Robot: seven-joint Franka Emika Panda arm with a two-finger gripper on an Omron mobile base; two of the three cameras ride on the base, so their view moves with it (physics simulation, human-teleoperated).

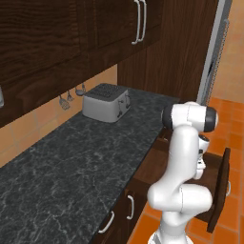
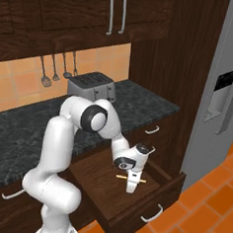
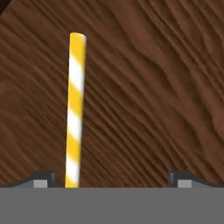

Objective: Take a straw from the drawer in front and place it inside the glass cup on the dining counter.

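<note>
The drawer (image 2: pixel 96 182) stands pulled out below the black counter, and its dark wood front (image 1: pixel 220 190) shows edge-on beside the arm. On its floor lies the straw (image 2: pixel 120 177), which looks yellow with white stripes (image 3: pixel 75 109). My gripper (image 2: pixel 131 188) points straight down into the drawer, just above the straw's middle. In the hand view my gripper (image 3: pixel 113 177) is open. The straw runs up between the tips, close to the left fingertip (image 3: pixel 42 177) and far from the right one. Nothing is held. The glass cup and the dining counter are out of view.
A silver toaster (image 2: pixel 91 86) sits on the black speckled counter (image 2: pixel 154 104) against the tiled wall, with utensils (image 2: pixel 55 69) hanging beside it. Dark cupboards hang overhead. A grey fridge (image 2: pixel 224 97) stands right of the drawer, above orange floor tiles (image 2: pixel 209 220).
</note>
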